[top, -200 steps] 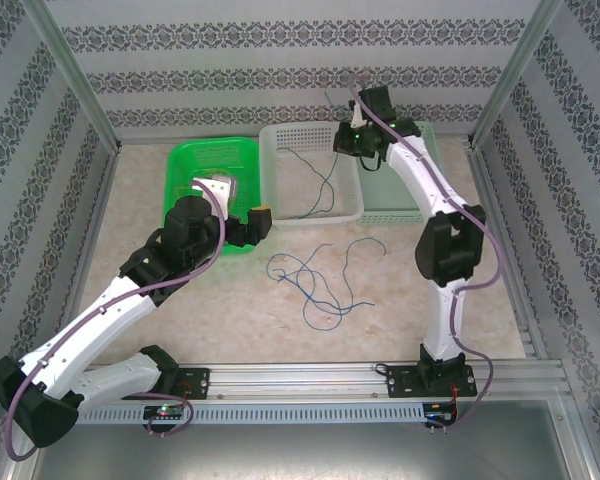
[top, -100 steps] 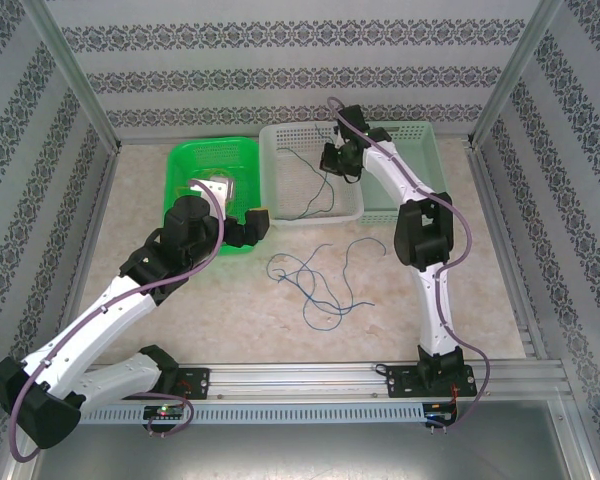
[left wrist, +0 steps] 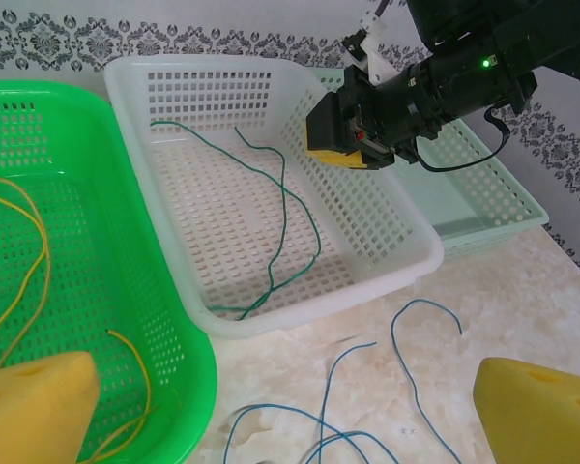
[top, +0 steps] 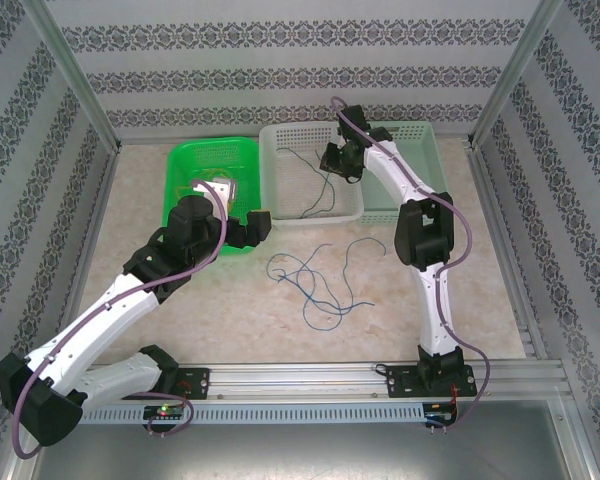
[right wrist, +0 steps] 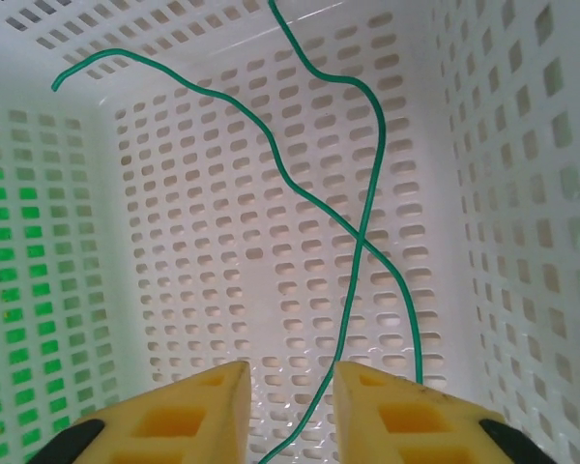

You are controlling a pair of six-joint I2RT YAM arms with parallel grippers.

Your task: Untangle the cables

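Since 1 second ago the right gripper (top: 336, 160) has come down above the white basket's right side. The left arm has barely shifted. The right gripper's yellow pads (right wrist: 198, 411) stand a narrow gap apart, and the green cable (right wrist: 361, 237) runs loose through that gap, unpinched. The left gripper (left wrist: 285, 387) is spread wide and holds nothing, over the near rim of the green basket (left wrist: 174, 329).

Both pairs of pads are cut off by the lower edge of their wrist views. The yellow cable (left wrist: 44, 253), in the green basket, runs off the left edge and behind the left pad. The blue cables (top: 315, 283) are too thin to count.

The green cable lies in the white basket, its long axis running from the far left corner to the near wall, 2 strands crossing twice. The blue cables sprawl in a loose tangle on the table, just in front of the white basket
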